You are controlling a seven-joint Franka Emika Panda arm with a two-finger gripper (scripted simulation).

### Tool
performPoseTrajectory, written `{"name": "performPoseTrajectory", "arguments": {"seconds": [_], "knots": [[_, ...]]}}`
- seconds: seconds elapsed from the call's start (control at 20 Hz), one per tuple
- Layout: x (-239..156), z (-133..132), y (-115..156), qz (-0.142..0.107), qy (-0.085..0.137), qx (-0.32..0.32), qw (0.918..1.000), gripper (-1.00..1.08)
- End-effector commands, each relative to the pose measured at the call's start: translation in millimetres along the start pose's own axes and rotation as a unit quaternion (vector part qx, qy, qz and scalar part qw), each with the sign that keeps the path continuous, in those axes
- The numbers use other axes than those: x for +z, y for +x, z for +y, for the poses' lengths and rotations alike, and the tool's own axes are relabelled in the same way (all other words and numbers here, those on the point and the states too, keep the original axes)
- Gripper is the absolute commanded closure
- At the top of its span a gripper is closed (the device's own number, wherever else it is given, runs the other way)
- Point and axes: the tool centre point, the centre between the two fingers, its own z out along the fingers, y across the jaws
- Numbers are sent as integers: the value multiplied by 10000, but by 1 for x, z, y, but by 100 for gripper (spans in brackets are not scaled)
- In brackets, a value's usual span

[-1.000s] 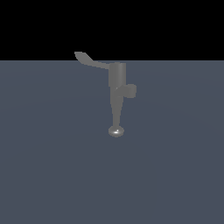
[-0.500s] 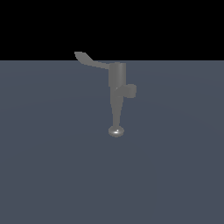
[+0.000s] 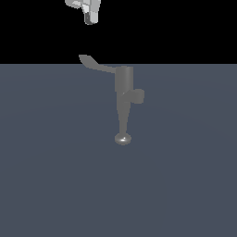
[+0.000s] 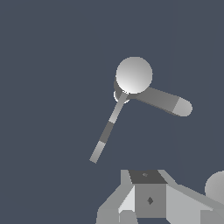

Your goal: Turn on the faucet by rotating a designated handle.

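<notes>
The faucet (image 3: 124, 82) is a matte grey upright cylinder with a tapered spout that ends in a shiny rounded knob (image 3: 122, 138). The handle (image 3: 95, 65) is a thin curved lever with an upturned paddle tip, running from the cylinder top toward the exterior view's left. My gripper (image 3: 91, 18) hangs at the top of the exterior view, above the paddle tip and well apart from it. Its fingers look pressed together and hold nothing. In the wrist view the faucet (image 4: 134, 75) is seen from above, with the handle (image 4: 107, 129) reaching toward my gripper (image 4: 148, 199).
A short stubby side knob (image 3: 138, 96) sticks out of the cylinder toward the exterior view's right. The faucet stands on a flat dark blue-grey floor (image 3: 55, 176). Nothing else shows around it.
My gripper has come into the exterior view at the top, above the handle's tip; it was out of view before. The faucet and handle have not moved.
</notes>
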Motion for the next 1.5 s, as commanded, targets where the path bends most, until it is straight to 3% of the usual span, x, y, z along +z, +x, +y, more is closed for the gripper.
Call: {"name": "performPoseTrajectory", "arguments": {"seconds": [0.0,0.75,1.1,1.45], "knots": [[10,-10,4,9,-10,313,9995,108],[68,-60,19,185,-78,1888,9818,108],[81,-69,22,246,-85,2200,9752,108],[83,-71,22,256,-85,2247,9741,108]]}}
